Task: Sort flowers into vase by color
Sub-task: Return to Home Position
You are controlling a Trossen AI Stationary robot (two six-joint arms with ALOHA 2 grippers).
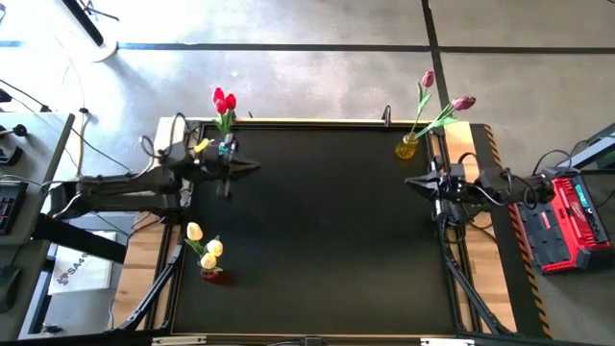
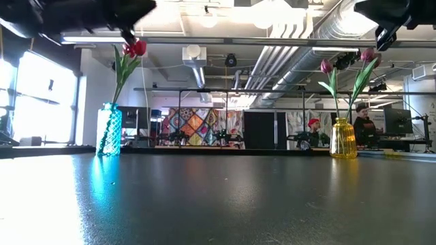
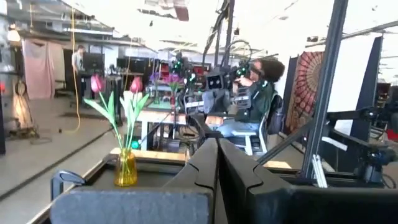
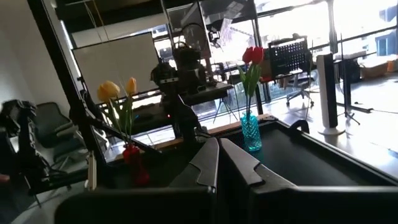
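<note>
Red vase (image 1: 212,276) barely shows beneath yellow flowers (image 1: 211,248).

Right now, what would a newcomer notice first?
Three tulip bunches edge the black table: red tulips in a teal vase near the left gripper, pink tulips in a yellow vase near the right gripper, yellow tulips in a red vase at the left edge. Both grippers are shut and empty.
</note>
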